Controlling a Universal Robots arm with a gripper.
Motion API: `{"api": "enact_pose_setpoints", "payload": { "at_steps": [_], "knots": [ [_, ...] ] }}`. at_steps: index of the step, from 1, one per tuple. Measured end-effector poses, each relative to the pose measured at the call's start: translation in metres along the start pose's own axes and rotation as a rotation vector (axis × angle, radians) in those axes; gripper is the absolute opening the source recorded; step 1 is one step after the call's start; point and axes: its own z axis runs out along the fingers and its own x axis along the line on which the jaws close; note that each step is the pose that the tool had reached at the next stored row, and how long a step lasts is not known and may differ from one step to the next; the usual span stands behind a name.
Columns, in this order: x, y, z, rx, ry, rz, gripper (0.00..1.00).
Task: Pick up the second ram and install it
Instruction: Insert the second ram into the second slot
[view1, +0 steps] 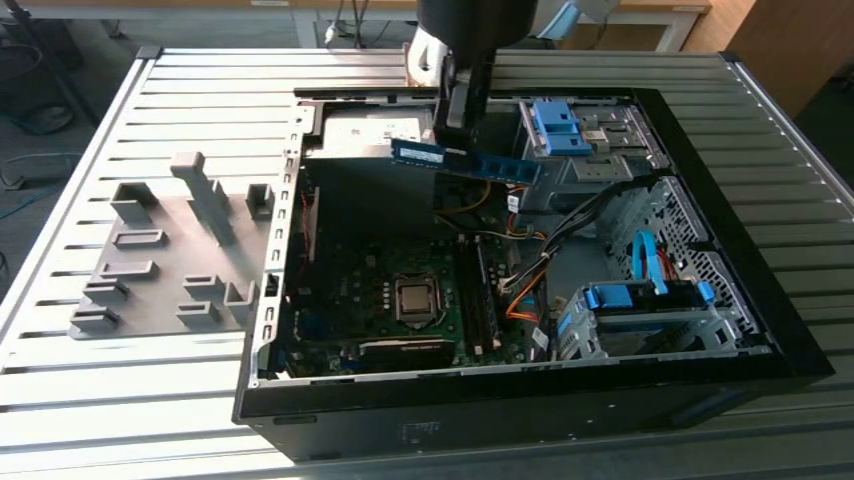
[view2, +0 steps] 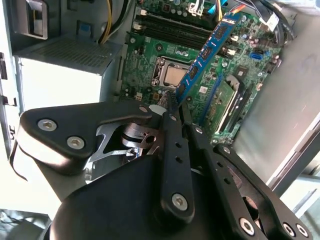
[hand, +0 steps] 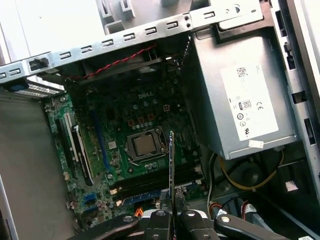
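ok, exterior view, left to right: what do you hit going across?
Grey plastic fixture on the table → second ram, held over the open case by the gripper → blue drive-bay clip lower in the picture, by the case's right wall.

Blue second ram (view2: 206, 53) (a row of dark chips (view2: 218, 33)), green motherboard (view2: 144, 56), black gripper (view2: 173, 102)
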Motion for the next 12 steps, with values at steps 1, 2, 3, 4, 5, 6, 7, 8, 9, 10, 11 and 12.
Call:
{"api": "enact_pose_setpoints", "payload": {
  "at_steps": [1, 2, 3, 4, 5, 6, 7, 8, 9, 10, 11, 12],
  "knots": [
    [0.0, 0.0, 0.0, -0.0002, 0.0, 0.013, 0.14],
    [0.0, 0.0, 0.0001, -0.0003, 0.0001, 0.024, 0.14],
    [0.0, 0.0, 0.0001, -0.0004, 0.0001, 0.035, 0.14],
    [0.0, 0.0, 0.0002, -0.0006, 0.0001, 0.046, 0.14],
    [0.0, 0.0, 0.0003, -0.0007, 0.0001, 0.057, 0.14],
    [0.0, 0.0, 0.0003, -0.0008, 0.0001, 0.068, 0.14],
    [0.0, 0.0, 0.0004, -0.001, 0.0002, 0.079, 0.14],
    [0.0, 0.0, 0.0004, -0.0011, 0.0002, 0.09, 0.14],
    [0.0, 0.0, 0.0004, -0.0013, 0.0003, 0.101, 0.14],
    [0.0, 0.0, 0.0005, -0.0014, 0.0003, 0.11, 0.14],
    [0.0, 0.0, 0.0005, -0.0015, 0.0003, 0.118, 0.14],
    [0.0, 0.0, 0.0006, -0.0016, 0.0003, 0.127, 0.14]
  ]
}}
